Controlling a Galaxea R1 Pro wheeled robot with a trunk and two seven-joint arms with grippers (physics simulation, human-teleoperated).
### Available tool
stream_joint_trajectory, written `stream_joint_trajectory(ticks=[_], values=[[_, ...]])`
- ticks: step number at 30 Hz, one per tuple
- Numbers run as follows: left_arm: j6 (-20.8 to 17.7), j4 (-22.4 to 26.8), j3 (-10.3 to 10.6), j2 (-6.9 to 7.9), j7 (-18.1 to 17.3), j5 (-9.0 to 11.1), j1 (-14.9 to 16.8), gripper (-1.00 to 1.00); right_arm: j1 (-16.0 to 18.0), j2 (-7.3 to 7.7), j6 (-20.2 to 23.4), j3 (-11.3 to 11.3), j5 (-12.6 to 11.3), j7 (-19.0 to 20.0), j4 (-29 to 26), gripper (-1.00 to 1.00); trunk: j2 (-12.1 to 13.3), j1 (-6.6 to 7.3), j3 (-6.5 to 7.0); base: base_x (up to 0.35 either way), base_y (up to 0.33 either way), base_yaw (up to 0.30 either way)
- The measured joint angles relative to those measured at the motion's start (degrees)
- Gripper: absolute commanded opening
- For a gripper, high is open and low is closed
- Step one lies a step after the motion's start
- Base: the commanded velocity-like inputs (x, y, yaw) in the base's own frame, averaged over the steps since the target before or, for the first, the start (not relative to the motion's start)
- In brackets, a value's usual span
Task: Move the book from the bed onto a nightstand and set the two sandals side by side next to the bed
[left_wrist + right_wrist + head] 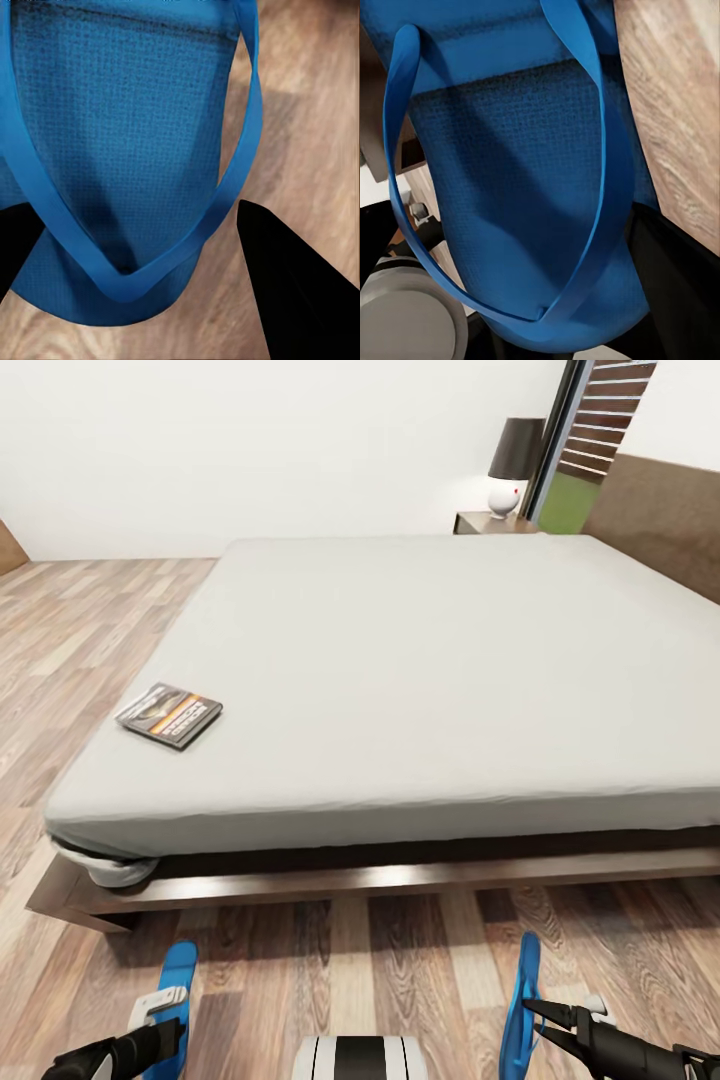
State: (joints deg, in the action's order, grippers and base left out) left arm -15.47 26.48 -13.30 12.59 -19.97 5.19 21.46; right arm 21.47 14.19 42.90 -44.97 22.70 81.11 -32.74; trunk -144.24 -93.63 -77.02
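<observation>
The dark-covered book [170,715] lies flat on the grey mattress of the bed [430,680], near its left front corner. A nightstand [488,522] stands beyond the bed's far side. One blue sandal [178,968] [112,150] is held off the floor in front of the bed. My left gripper [166,1010] [135,210] grips it on edge, a black finger [292,292] on each side. The other sandal [522,1000] [525,187] stands on edge off the floor, with my right gripper [540,1015] shut on it. One finger [679,285] shows behind the sole.
A lamp [512,465] with a dark shade stands on the nightstand, next to a tall window [590,440]. The bed's dark wood frame [330,880] juts out low above the plank floor [400,970]. My own base [360,1057] shows between the arms.
</observation>
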Motion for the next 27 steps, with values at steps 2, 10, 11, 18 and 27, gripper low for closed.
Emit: stream_joint_trajectory(ticks=[2, 10, 11, 18, 27], values=[[0.1, 0.0, 0.0, 0.00, -0.2, 0.0, 0.0, -1.00, 0.0, 0.00, 0.0, 0.0, 0.0, 0.0, 0.0, -1.00, 0.0, -0.01, 0.00, 0.029, 0.004, 0.000], [0.1, 0.0, -0.1, 0.00, -0.1, 0.0, 0.0, -1.00, 0.0, 0.00, 0.0, 0.0, 0.0, 0.0, 0.0, -1.00, 0.0, -0.07, -0.44, 0.004, 0.001, 0.000], [0.0, 0.0, -0.1, 0.00, -0.1, 0.0, 0.0, -1.00, 0.0, 0.00, 0.0, 0.0, 0.0, 0.0, 0.0, -1.00, 0.0, -0.10, -0.66, 0.000, 0.000, 0.000], [0.0, 0.0, 0.0, -0.09, 0.1, 0.0, 0.0, -1.00, 0.0, 0.00, 0.0, 0.0, 0.0, 0.0, 0.0, -1.00, -0.1, -0.28, -2.21, 0.000, 0.000, 0.000], [0.0, 0.0, 0.0, -0.08, 0.1, 0.0, 0.0, -1.00, 0.0, 0.07, 0.2, 0.0, 0.0, 0.1, 0.0, -1.00, -0.3, -0.51, -4.21, 0.000, 0.000, 0.000]])
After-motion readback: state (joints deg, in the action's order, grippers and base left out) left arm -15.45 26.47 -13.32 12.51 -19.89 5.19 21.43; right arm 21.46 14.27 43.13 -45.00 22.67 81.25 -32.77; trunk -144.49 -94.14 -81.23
